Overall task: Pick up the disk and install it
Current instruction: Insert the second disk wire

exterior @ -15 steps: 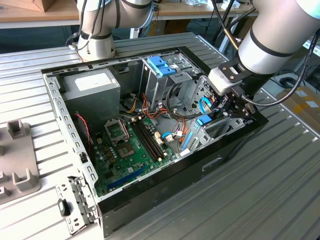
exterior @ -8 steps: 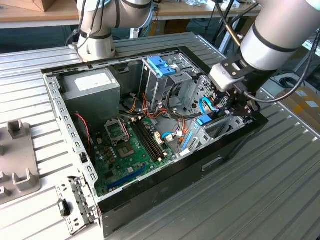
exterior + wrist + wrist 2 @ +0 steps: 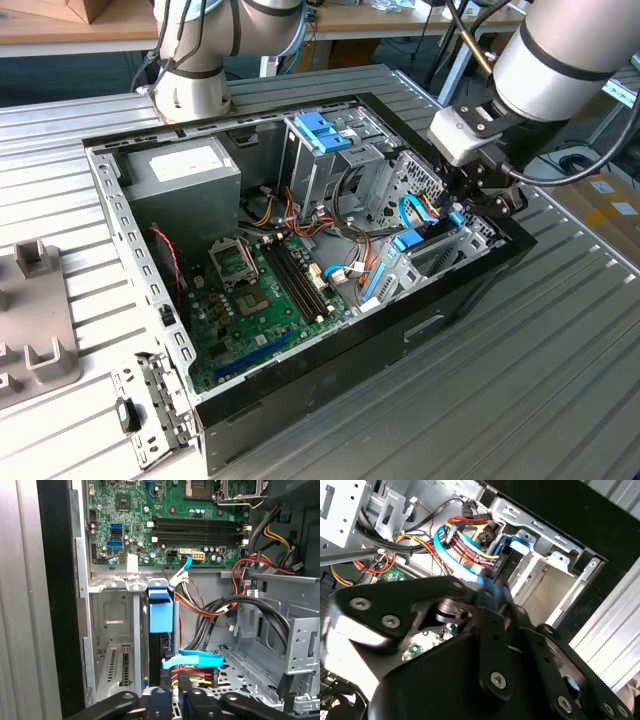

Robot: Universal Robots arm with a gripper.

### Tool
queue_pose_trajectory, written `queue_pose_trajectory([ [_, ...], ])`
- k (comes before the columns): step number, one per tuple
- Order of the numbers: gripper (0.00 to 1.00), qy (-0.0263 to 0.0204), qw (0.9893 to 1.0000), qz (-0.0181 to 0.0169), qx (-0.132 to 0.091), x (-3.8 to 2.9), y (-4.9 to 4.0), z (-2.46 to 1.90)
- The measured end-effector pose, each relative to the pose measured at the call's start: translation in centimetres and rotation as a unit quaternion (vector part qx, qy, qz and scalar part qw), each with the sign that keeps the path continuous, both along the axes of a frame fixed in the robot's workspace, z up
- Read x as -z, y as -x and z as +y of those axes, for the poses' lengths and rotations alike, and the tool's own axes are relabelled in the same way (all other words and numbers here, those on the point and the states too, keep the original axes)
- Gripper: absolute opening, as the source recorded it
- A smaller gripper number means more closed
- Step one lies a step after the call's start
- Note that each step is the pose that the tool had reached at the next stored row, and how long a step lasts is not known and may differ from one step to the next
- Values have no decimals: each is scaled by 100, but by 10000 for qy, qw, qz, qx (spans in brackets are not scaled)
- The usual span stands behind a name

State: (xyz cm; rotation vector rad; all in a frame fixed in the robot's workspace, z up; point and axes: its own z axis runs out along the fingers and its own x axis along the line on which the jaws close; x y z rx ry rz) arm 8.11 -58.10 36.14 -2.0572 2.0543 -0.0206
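Observation:
The disk (image 3: 161,617) stands on edge in the narrow drive bay of the open computer case (image 3: 440,300). Its blue plastic carrier faces the motherboard, and its black edge runs back toward my gripper (image 3: 175,694). In the exterior view the carrier's blue end (image 3: 408,240) shows in the bay at the case's right corner. My gripper (image 3: 462,200) hangs just above the bay's other end. Its black fingers (image 3: 492,625) are drawn close together at the disk's near end, where a bit of blue shows between the tips.
Red, yellow and black cable bundles (image 3: 220,605) and a light-blue flat cable (image 3: 195,658) lie right beside the bay. The motherboard (image 3: 260,290), grey power-supply box (image 3: 185,170) and a metal cage topped by a blue bracket (image 3: 325,130) occupy the case. A grey fixture (image 3: 30,320) stands on the exterior view's left.

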Motion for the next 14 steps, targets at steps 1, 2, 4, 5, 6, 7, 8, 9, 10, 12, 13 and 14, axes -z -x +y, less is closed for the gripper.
queue_pose_trajectory([
  [1, 15, 1, 10000, 8, 0, 0, -24, 0],
  [2, 10, 0, 10000, 14, 0, 1, -48, 0],
  [4, 10, 0, 10000, 31, 3, 2, -82, -1],
  [5, 10, 3, 10000, 62, 3, 4, -101, -3],
  [6, 10, 8, 9999, 108, 4, 5, -117, -4],
  [7, 10, 16, 9997, 244, 4, 7, -139, -7],
  [8, 10, 23, 9992, 396, 4, 9, -162, -8],
  [9, 10, 25, 9989, 468, 3, 10, -174, -9],
  [10, 10, 26, 9985, 541, 4, 12, -188, -9],
  [12, 10, 26, 9975, 701, 3, 17, -226, -9],
  [13, 10, 25, 9969, 786, 2, 21, -259, -9],
  [14, 10, 25, 9968, 793, 3, 22, -273, -9],
])
